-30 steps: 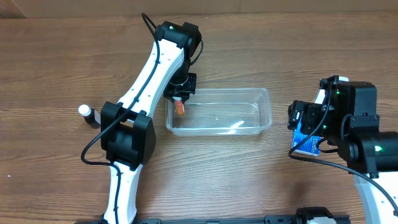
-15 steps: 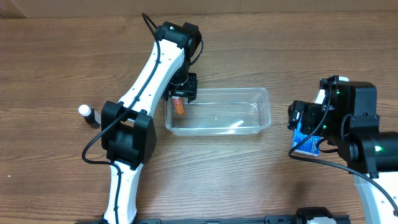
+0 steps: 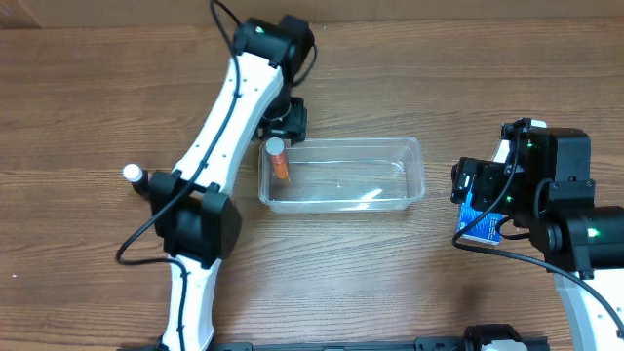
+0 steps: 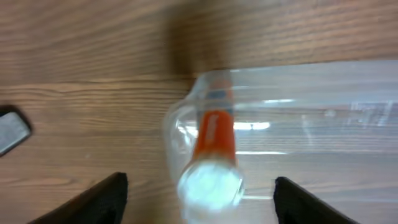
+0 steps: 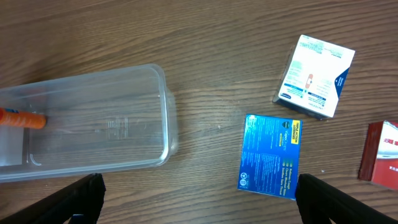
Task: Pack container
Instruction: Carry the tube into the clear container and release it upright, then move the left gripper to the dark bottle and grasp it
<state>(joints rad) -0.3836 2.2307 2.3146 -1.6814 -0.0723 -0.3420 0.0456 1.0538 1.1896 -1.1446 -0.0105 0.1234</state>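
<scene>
the container [image 3: 341, 174] has its 9 o'clock end filled by an orange bottle [image 3: 280, 164], with the left gripper [image 4: 200, 200] spread wide right above it. its middle through 3 o'clock is open from above. further out at 3 o'clock the right gripper [image 5: 208, 202] and a blue box [image 3: 480, 226] block the table. bare wood lies at 6 and 12 o'clock.

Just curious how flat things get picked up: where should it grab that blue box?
Probably from straight above, pinching the blue box across its two long edges near the middle: it lies flat, that span is its narrower one, and bare table shows beside both edges.
</scene>
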